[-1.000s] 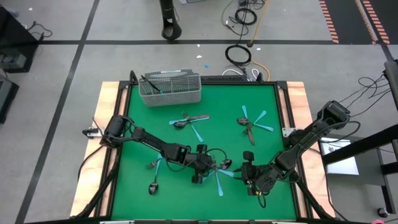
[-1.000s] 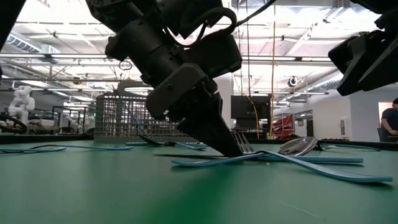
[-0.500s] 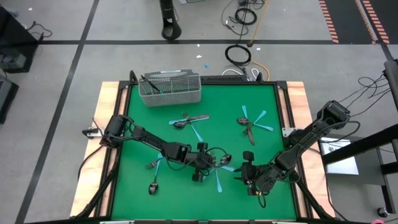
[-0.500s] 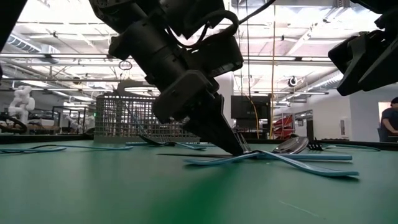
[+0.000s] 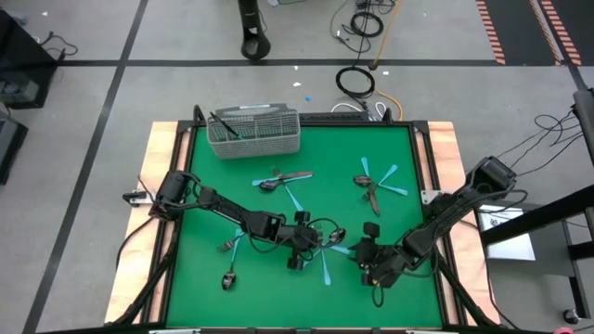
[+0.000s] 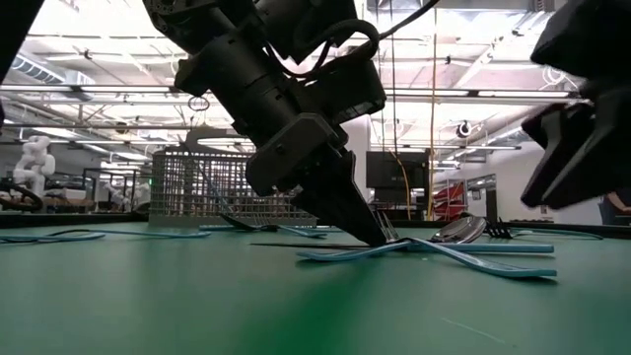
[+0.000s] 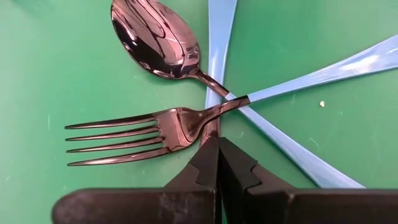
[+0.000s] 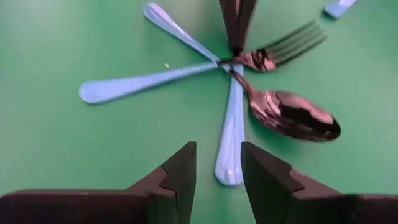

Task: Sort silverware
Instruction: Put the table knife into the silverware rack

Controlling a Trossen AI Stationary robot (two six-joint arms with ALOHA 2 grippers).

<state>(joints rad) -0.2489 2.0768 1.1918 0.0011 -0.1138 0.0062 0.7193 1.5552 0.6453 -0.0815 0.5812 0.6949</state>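
left tool (image 7: 217, 163) pinched on knife (image 7: 137, 134) neck, its handle in view; right tool (image 8: 217, 171) part-open, empty

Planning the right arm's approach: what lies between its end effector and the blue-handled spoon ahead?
The knife's blue handle lies between the right end effector and the spoon, as the right wrist view shows.
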